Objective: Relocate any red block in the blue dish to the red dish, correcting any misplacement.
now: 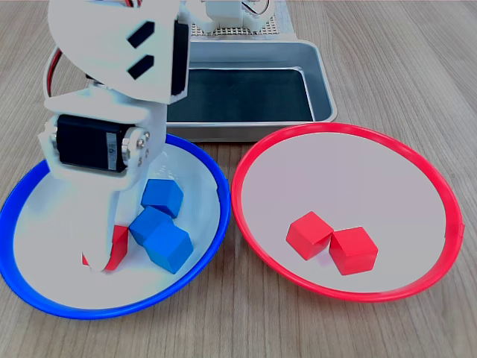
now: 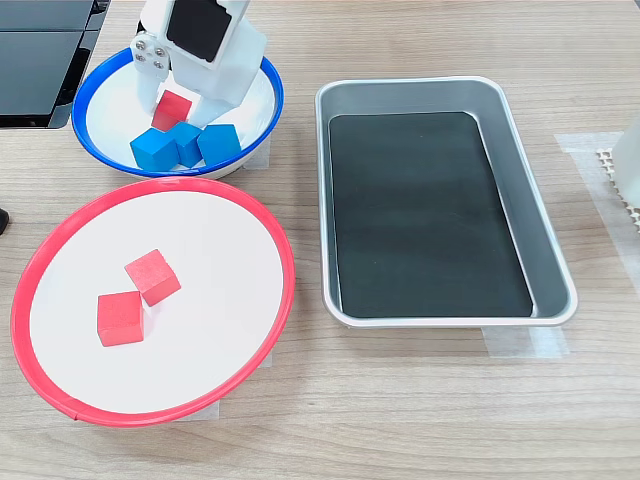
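Observation:
The blue dish (image 1: 216, 179) (image 2: 268, 85) holds three blue cubes (image 1: 165, 242) (image 2: 186, 143) and one red block (image 1: 118, 246) (image 2: 172, 108). My gripper (image 1: 104, 250) (image 2: 178, 104) reaches down into this dish, its white fingers (image 1: 95, 237) on either side of the red block and shut on it. The block sits low in the dish, just left of the blue cubes in the first exterior view. The arm hides part of the block. The red dish (image 1: 246, 160) (image 2: 280, 260) next to it holds two more red cubes (image 1: 333, 242) (image 2: 137, 297).
A rectangular metal tray (image 1: 324, 78) (image 2: 545, 230) with a dark bottom lies beyond the dishes in the first exterior view and at the second exterior view's right. The arm's base (image 1: 231, 15) stands behind it. All rest on a wooden tabletop.

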Action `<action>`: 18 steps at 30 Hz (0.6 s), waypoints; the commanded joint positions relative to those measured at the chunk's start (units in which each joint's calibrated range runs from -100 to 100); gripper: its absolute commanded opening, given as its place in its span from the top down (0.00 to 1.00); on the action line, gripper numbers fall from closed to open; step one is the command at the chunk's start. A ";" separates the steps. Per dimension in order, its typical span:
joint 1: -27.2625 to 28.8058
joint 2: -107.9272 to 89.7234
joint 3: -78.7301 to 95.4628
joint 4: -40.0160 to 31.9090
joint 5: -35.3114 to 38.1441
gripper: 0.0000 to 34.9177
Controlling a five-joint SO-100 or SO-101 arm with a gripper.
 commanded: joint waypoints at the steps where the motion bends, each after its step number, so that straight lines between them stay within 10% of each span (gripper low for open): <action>1: 0.25 -1.65 -1.95 -1.03 -0.10 0.92; 18: -0.60 -12.22 1.42 -0.62 4.59 0.99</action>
